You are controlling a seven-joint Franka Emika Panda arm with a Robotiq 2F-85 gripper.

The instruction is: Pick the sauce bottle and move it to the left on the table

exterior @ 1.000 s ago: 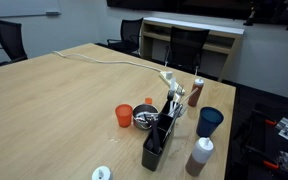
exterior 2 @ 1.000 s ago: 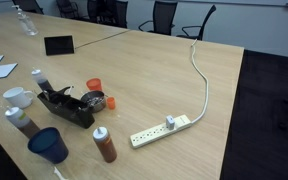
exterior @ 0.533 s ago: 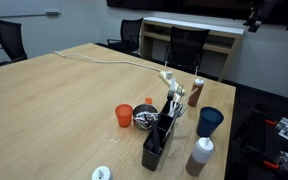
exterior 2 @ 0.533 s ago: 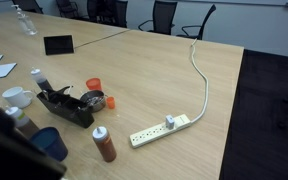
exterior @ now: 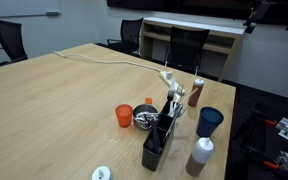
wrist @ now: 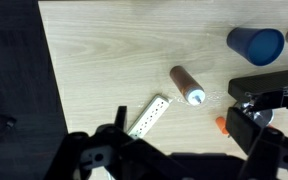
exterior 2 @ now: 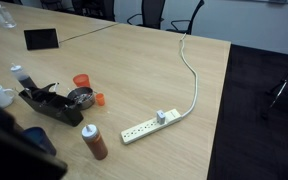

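The sauce bottle (wrist: 187,86) stands upright on the surface (wrist: 104,50) beside the power strip (wrist: 144,118), ungrasped, since the gripper (wrist: 182,140) hangs above it with jaws apart, presumably positioned for a top-down approach

Most of the table (exterior: 54,110) is bare wood. From its far corner to the near edge only a thin cable (exterior: 104,58) crosses it, ending at the strip (exterior: 169,77). The clutter crowds one long edge. There the sauce bottle (wrist: 184,85) stands with open wood all round it. The strip lies near on one side, and the blue cup (wrist: 254,45) and caddy (wrist: 269,85) stand near on the other, with a gap each way. Beyond the caddy, an orange cup (exterior 2: 81,82), a bowl (exterior 2: 81,97) and a small orange piece (exterior 2: 99,99) sit tight together. A fat bottle (exterior: 199,156) stands just beside the caddy by the table's edge.
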